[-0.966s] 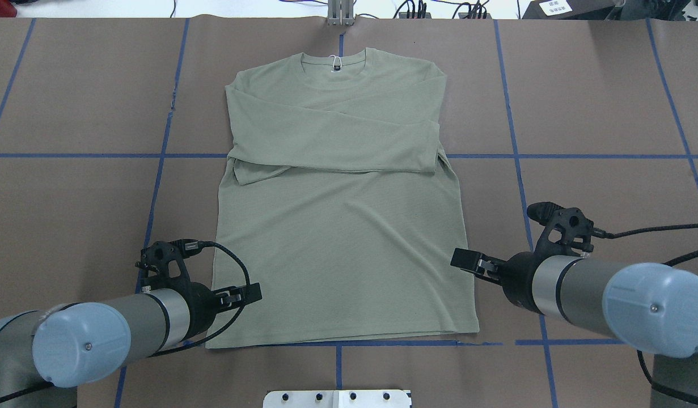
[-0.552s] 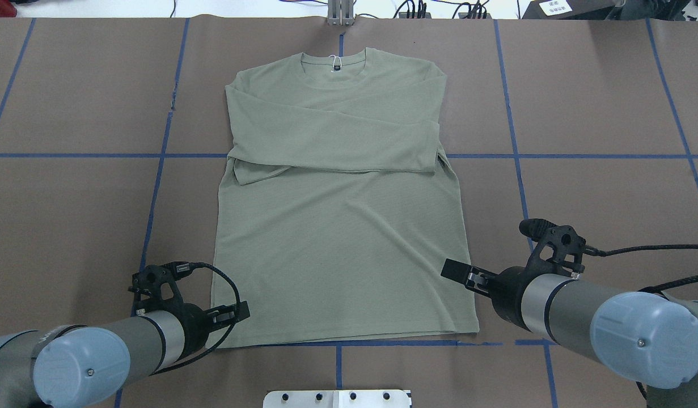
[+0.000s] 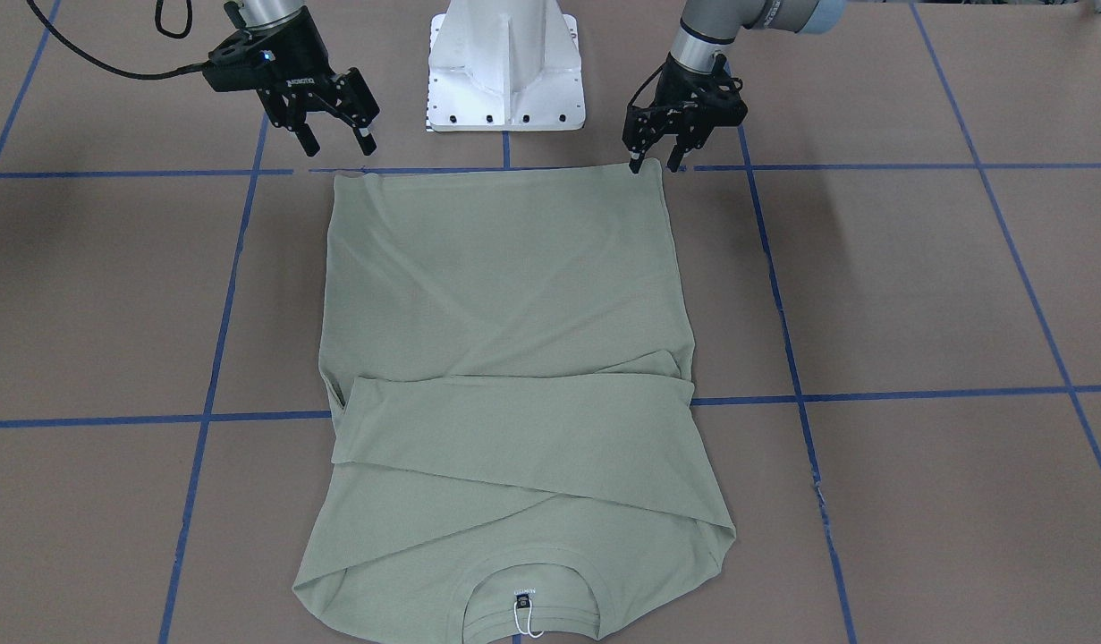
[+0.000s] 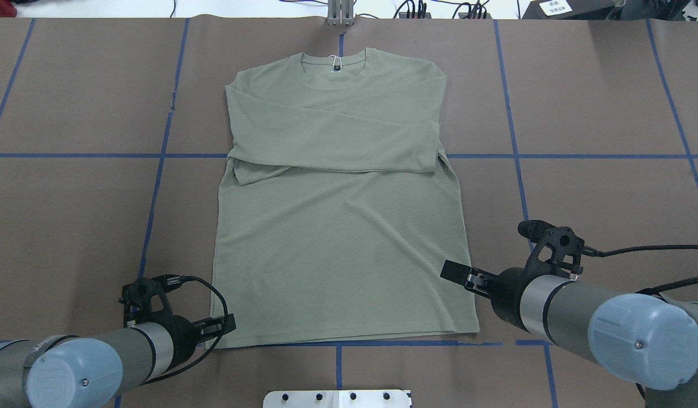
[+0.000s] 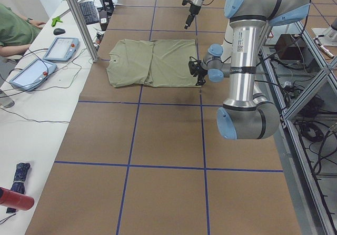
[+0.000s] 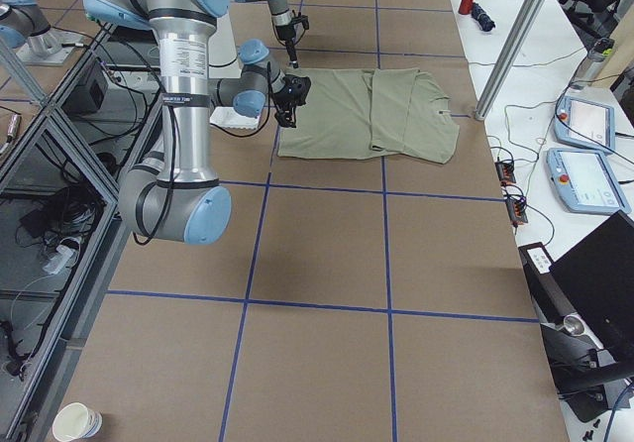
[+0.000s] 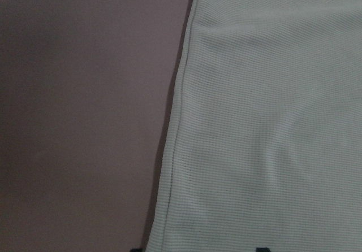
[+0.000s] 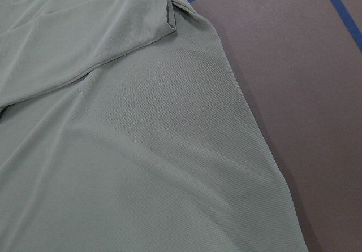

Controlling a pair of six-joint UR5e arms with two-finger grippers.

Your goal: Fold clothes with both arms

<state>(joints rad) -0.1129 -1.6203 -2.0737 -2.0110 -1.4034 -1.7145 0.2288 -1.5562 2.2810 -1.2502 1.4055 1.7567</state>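
left gripper (image 3: 654, 166) seemingly at shirt (image 3: 505, 295) hem

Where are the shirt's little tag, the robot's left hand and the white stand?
tag (image 3: 522, 593): front-facing view, on its black middle, above the string loop.
left hand (image 3: 654, 159): front-facing view, midway between its two fingertips.
white stand (image 3: 505, 63): front-facing view, on its front face.

the shirt (image 4: 337, 238) is a plain pale sage green with a fine knit grain. its neck label (image 3: 523, 594) is black, with a white string loop (image 3: 517, 615). the counter (image 4: 71, 226) is matt brown, crossed by a grid of blue tape lines (image 4: 76, 155). the left arm (image 4: 116, 345) and right arm (image 4: 570, 309) are grey and silver with light blue joint caps (image 4: 643, 340). the left pincer (image 3: 654, 165) and right pincer (image 3: 338, 143) are black. the pedestal (image 3: 505, 63) is white.
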